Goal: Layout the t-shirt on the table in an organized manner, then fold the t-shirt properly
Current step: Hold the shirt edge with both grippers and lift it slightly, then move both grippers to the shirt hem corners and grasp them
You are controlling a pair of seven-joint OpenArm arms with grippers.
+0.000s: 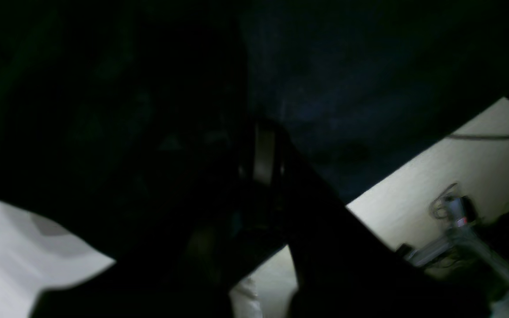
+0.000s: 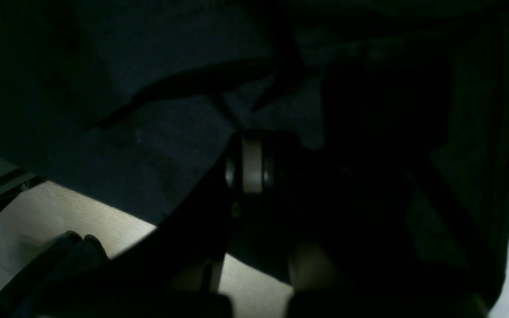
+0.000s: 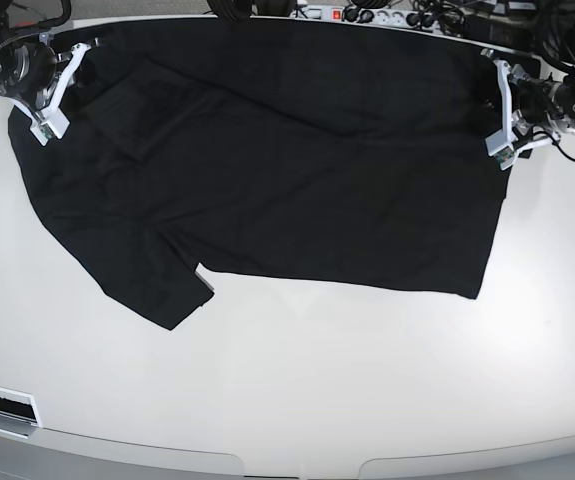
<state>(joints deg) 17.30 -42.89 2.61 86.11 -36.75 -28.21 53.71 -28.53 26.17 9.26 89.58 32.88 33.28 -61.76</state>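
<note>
The black t-shirt (image 3: 297, 170) lies spread over the far half of the white table (image 3: 317, 390), one sleeve pointing toward the near left. My right gripper (image 3: 43, 126) sits at the shirt's far left edge and my left gripper (image 3: 502, 148) at its far right edge. Both are shut on the shirt's fabric. In the left wrist view the dark t-shirt (image 1: 360, 79) drapes around the left gripper (image 1: 263, 163). The right wrist view shows the same cloth (image 2: 148, 150) folded over the right gripper (image 2: 251, 170).
A power strip and tangled cables (image 3: 377, 14) run along the table's far edge. A dark slot (image 3: 2, 405) marks the near left corner. Past the table edge, the left wrist view shows floor with a metal fitting (image 1: 453, 221).
</note>
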